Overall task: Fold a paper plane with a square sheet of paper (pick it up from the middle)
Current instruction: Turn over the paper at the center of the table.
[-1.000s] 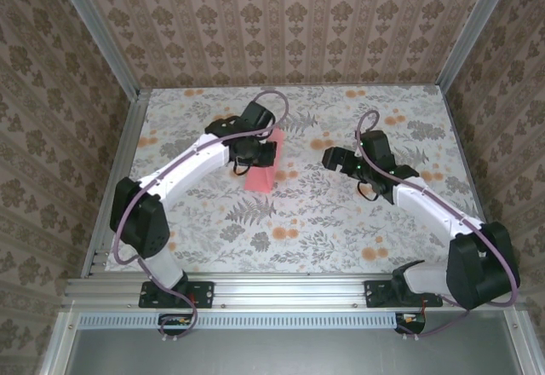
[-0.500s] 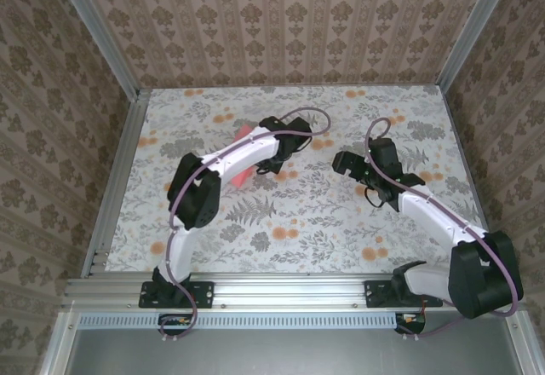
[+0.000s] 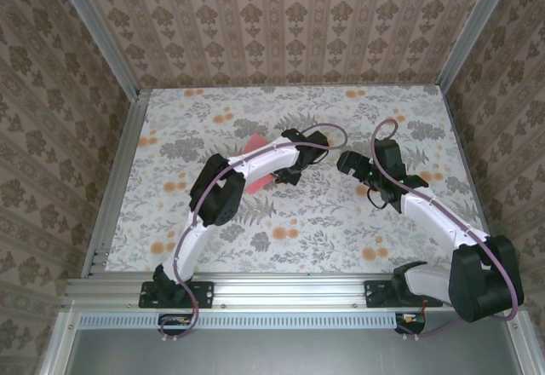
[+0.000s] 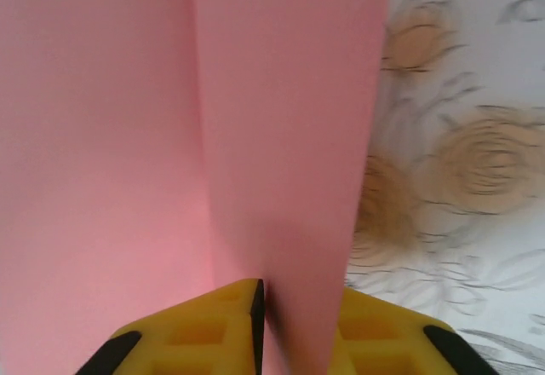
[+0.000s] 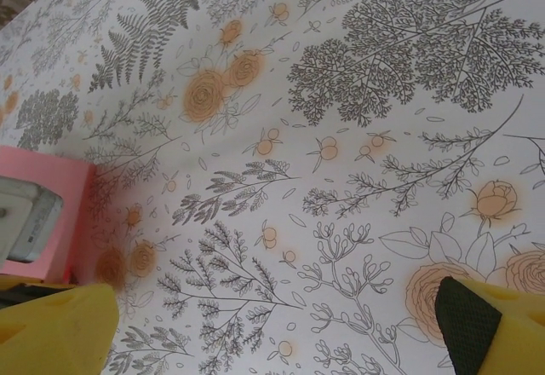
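at the middle of the table (image 3: pixel 341 222), the left gripper (image 4: pixel 294 341) straddles a fold of the square sheet of paper (image 4: pixel 128 136); i cannot tell whether it pinches it. right of that middle, the right gripper (image 5: pixel 272 328) gapes wide, empty.

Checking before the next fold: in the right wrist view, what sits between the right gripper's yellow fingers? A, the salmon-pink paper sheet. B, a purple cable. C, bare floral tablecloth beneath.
C: the right gripper stands wide open over the floral tablecloth, the salmon-pink paper sheet off to one side.

Right end effector (image 5: pixel 271 331) wide open
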You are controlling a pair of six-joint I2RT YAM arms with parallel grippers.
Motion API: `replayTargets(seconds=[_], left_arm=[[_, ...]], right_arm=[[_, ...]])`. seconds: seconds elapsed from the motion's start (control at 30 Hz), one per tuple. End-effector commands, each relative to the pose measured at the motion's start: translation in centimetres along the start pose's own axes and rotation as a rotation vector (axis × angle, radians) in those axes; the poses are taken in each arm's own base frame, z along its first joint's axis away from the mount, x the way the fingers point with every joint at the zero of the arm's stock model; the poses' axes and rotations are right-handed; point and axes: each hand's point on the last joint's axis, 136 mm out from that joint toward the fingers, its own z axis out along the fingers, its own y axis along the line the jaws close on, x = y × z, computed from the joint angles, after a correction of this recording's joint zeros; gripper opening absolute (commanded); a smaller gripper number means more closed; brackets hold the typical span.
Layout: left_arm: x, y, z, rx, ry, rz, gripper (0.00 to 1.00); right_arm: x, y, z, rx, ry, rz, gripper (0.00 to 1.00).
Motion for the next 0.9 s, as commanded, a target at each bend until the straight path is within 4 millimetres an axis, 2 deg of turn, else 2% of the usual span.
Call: replayTargets(seconds=[0.0,0.1,0.2,0.37,0.47,0.53,0.6,0.73,0.83,0.87], left_arm=[[0.5,-2.5,-0.2,0.145,0.028,-0.033,0.29],[0.2,-3.5,-2.0,0.265,0.005,-0.054,0.4],[-0.6,-3.6,-5.3,0.429,-0.055,-0.108,0.48],[-1.5,-1.8,-11.2,0.689,-0.205,-0.195,0.66],[-1.3,0.1,-12.9,0.809,-0.258,-0.271,0.72],[-0.8,1.9,-12.9,0.85,-0.285,-0.333,0.76],[-0.4,3.9,-12.3,0.881,-0.306,-0.405,0.77],[1.3,7.8,-9.5,0.897,-0.305,-0.557,0.79],[2.7,9.5,-6.9,0.892,-0.266,-0.64,0.78],[3.1,9.9,-6.0,0.894,-0.256,-0.665,0.77]], right_arm=[[0.7,-1.3,0.0,0.05,0.024,0.047,0.99],[0.6,-1.6,-0.3,0.062,0.028,0.055,0.99],[0.3,-1.2,-0.4,0.055,0.033,0.036,0.98],[1.2,0.9,0.8,-0.031,0.13,-0.018,0.95],[2.1,3.3,1.6,-0.106,0.189,-0.035,0.94],[2.9,5.4,2.0,-0.157,0.226,-0.047,0.94],[4.7,7.4,2.7,-0.207,0.285,-0.056,0.94],[8.1,11.6,3.8,-0.3,0.392,-0.035,0.93],[10.5,13.5,4.4,-0.334,0.456,0.011,0.93],[11.3,13.6,4.6,-0.319,0.472,0.024,0.92]])
